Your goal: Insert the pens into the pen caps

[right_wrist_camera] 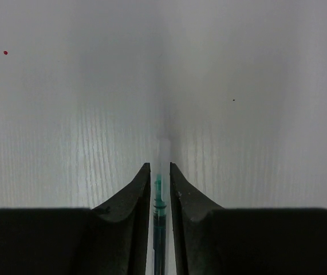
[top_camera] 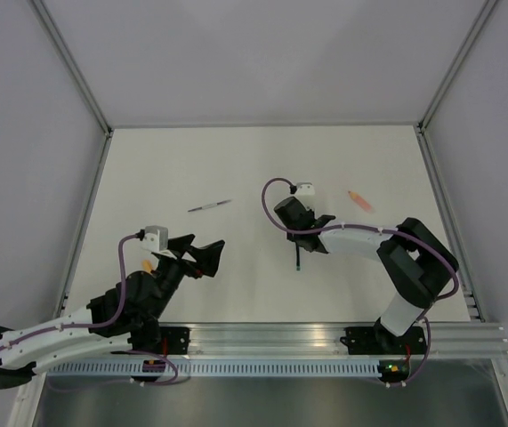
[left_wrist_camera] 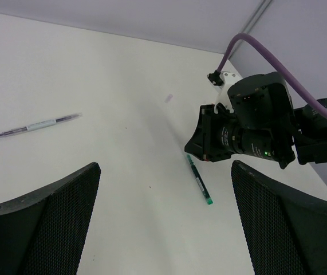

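While right jaws grip pen [right_wrist_camera: 160,201], left gape

Grey pen [left_wrist_camera: 37,125], green pen [left_wrist_camera: 200,182], apart

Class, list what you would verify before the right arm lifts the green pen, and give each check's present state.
1. Green pen lies between the right gripper fingers: ok.
2. Grip firm on the pen: cannot tell; thin gaps seem to show on either side.
3. Left gripper open, ready to take a cap: ok.
4. Green cap located: cannot tell; none plainly seen in any view.
5. Silver pen and pink-orange marker lie apart from both arms: ok.
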